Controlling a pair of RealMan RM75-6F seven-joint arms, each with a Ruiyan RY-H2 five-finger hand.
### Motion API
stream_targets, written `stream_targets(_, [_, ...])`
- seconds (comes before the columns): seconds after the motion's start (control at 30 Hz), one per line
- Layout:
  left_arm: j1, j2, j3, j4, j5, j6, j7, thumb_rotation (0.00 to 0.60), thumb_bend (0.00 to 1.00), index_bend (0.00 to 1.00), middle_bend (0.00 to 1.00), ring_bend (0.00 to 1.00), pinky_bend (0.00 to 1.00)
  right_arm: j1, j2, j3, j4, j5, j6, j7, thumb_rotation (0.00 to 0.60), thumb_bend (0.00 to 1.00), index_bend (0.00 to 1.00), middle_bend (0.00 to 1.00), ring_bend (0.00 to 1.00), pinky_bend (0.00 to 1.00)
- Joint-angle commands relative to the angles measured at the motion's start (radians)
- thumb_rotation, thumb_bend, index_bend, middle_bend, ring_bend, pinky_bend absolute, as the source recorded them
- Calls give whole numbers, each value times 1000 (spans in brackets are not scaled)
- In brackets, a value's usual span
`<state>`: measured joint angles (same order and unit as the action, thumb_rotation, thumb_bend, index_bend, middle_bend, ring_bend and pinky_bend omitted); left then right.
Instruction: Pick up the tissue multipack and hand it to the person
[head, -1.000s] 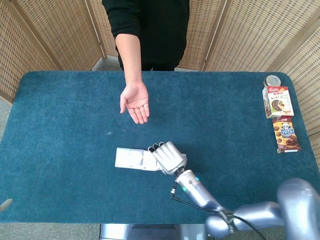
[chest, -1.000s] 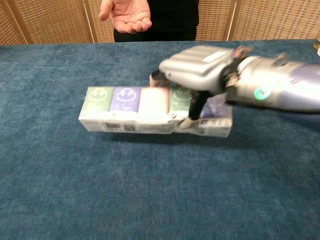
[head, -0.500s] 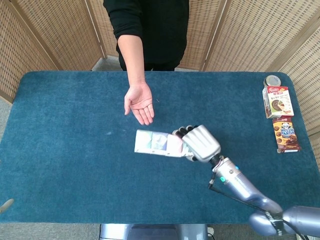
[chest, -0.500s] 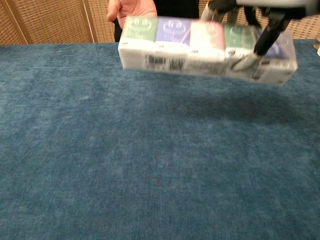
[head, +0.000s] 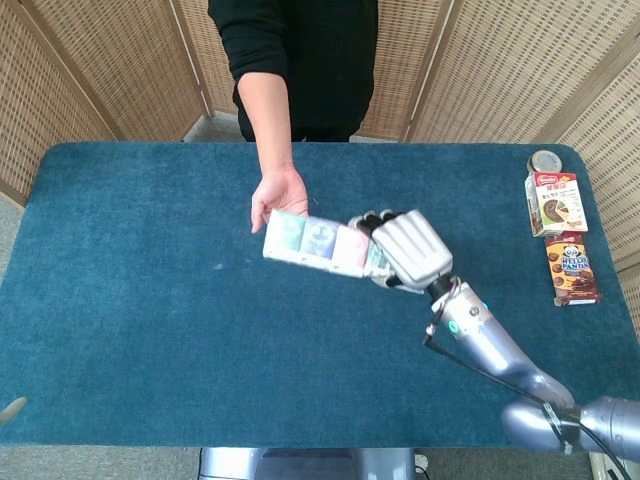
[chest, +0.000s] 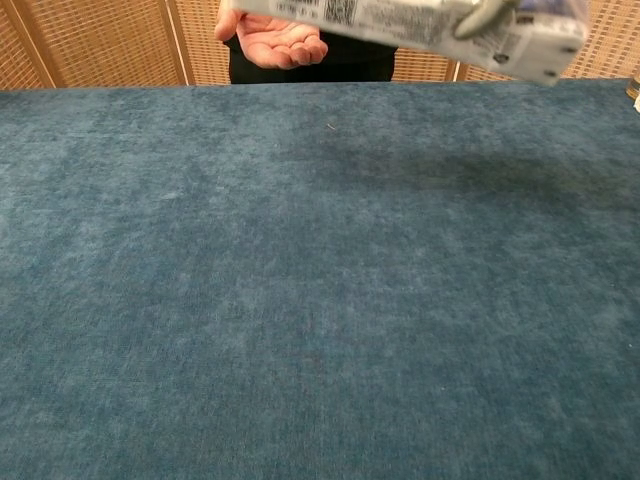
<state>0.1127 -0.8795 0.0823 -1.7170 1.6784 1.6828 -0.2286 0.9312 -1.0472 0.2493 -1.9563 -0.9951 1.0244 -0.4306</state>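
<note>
The tissue multipack (head: 312, 243) is a long white pack with pastel panels, held in the air over the blue table (head: 150, 300). My right hand (head: 412, 250) grips its right end from above. The pack's left end overlaps the person's open palm (head: 275, 195) in the head view. In the chest view mainly the pack's near long side shows at the top edge, with the person's palm (chest: 280, 40) behind it and one fingertip (chest: 485, 15) of my hand curled under the pack. Only a fingertip of my left hand is visible, at the left edge of the head view.
At the table's far right edge lie a round tin (head: 545, 161), a red-and-white carton (head: 555, 203) and a brown snack box (head: 572, 268). Wicker screens (head: 90, 70) stand behind the person (head: 300, 60).
My right hand lifted the multipack off the table and carried it up and away toward the person's palm; it now reaches the palm. The person's hand stayed nearly still.
</note>
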Motion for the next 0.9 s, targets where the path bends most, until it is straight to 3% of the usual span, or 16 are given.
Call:
stream_targets(0.03, [3,2,1,3,2,6,-9,600,143,0,0,0,87,89,-6,56,30,196,-24,-111,600,503,476,493,475,579])
stream_targets(0.43, [-4,7,-2,3,-9,-6,-29,600,143,0,0,0,87,197,-46,78,-5,407,63,-289,600,516,476,481,464,579])
stream_targets(0.83, [-4,8,0,2,-6,-5,-30,600,143,0,0,0,86,275,-126,76,4,457,122,-378,600,498,475,466,444,592])
stream_targets(0.9, [-5,9,-1,2,-8,-6,-34,600,144,0,0,0,87,287,-135,75,4,472,131,-396,600,484,437,441,429,590])
